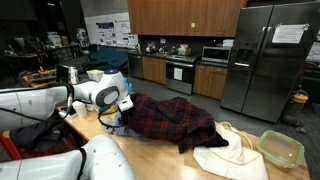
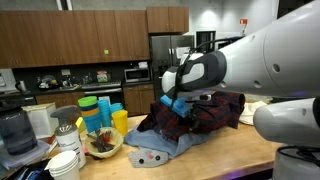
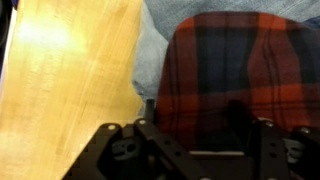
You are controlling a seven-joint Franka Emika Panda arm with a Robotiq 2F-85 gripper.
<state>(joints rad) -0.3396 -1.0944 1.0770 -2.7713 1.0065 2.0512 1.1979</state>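
A red and dark plaid shirt (image 3: 230, 70) lies crumpled on the wooden table (image 3: 70, 80) and shows in both exterior views (image 1: 165, 118) (image 2: 205, 112). A grey-blue garment (image 3: 155, 45) lies under its edge and also shows in an exterior view (image 2: 158, 150). My gripper (image 3: 207, 120) is open, its two fingers spread over the shirt's edge. It hangs low at the end of the shirt in both exterior views (image 1: 118, 108) (image 2: 172, 105). Whether the fingertips touch the cloth I cannot tell.
A white cloth bag (image 1: 228, 155) and a clear plastic container (image 1: 281, 148) lie beyond the shirt. Stacked coloured cups (image 2: 90, 110), a yellow cup (image 2: 120, 122), a bowl (image 2: 100, 143), white cups (image 2: 68, 162) and a blender (image 2: 15, 130) crowd one table end.
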